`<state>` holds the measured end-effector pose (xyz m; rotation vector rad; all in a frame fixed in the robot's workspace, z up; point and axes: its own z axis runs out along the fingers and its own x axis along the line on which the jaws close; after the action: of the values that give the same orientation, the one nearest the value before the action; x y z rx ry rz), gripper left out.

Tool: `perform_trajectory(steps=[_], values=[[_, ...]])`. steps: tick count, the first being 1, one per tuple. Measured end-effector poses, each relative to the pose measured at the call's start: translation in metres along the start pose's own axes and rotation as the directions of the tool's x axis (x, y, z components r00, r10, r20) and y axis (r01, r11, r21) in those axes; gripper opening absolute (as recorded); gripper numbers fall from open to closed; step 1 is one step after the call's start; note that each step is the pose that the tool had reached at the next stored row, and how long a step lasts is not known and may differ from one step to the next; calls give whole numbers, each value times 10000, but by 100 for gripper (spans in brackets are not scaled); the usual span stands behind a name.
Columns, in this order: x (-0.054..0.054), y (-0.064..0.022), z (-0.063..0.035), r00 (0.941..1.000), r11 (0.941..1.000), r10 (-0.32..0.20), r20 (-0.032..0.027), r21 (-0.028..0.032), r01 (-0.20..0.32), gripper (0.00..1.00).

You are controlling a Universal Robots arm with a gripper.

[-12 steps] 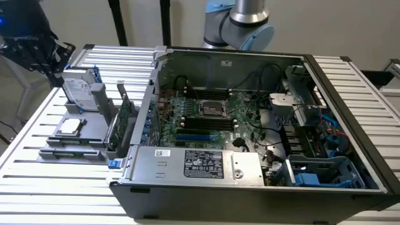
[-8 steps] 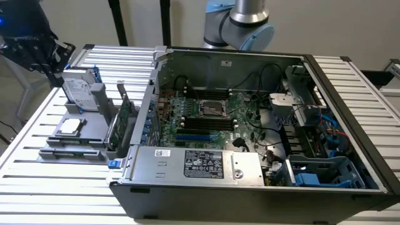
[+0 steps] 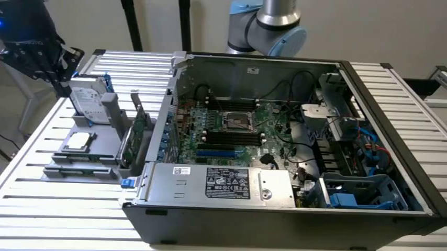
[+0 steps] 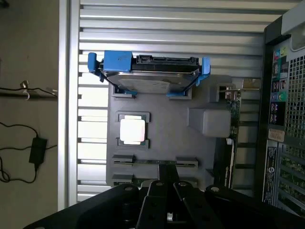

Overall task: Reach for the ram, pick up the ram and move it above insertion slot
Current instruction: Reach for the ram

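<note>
1. The fingers [image 4: 153, 193] were drawn together with nothing between them. They hovered over the grey fixture [image 4: 167, 124] on the bench [image 4: 167, 28], beside the open computer case [image 3: 279, 209].
2. The ram [image 4: 143, 162] lay ungrasped in the fixture's end clips, well below the fingertips. The motherboard's black slots [image 3: 234, 137] sat well apart from it, inside the case.
3. Coming down with the tips together would probably knock the stick's top edge instead of straddling it.
4. The expansion card [image 4: 233, 119] stood near. A skewed approach could snag it, and a weak pinch might let the thin ram tilt.
</note>
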<state>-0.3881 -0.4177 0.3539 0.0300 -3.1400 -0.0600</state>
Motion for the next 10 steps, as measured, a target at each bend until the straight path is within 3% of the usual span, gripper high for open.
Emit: perform_trajectory(steps=[5, 10], values=[[-23, -28, -1, 10000, 10000, 2, -19, 0, -2, 11], [-72, -167, -7, 10000, 10000, 3, -58, 0, -3, 11]])
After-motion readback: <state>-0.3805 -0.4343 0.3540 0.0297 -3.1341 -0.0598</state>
